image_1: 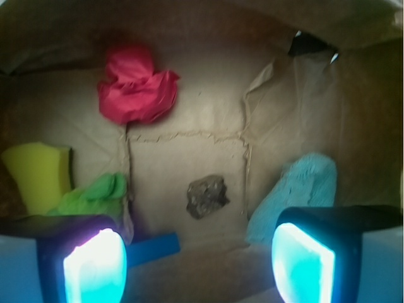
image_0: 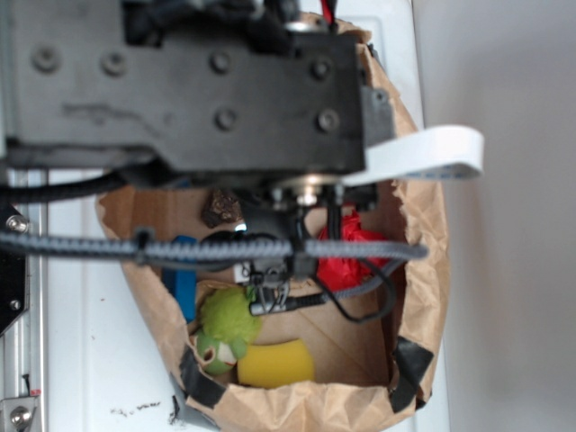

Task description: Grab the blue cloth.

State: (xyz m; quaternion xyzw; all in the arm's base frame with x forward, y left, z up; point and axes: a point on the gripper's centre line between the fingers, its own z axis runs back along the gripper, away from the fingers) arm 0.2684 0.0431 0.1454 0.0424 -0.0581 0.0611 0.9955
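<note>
Down inside the paper bag (image_1: 353,82), the gripper (image_1: 196,262) hangs with its 2 fingers (image_1: 95,265) wide apart, holding nothing. None of the job is done yet. The blue cloth (image_1: 297,189) lies untouched by the right finger (against the bag's wall), waiting to be grabbed.

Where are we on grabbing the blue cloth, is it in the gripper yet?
Not yet. Done: the arm is positioned over the paper bag, and the wrist view looks down into it. In hand: nothing; the gripper is open, with only bag floor between its fingers. Left: shift toward the blue cloth, lying against the bag wall beside one finger, then descend and close on it.
</note>
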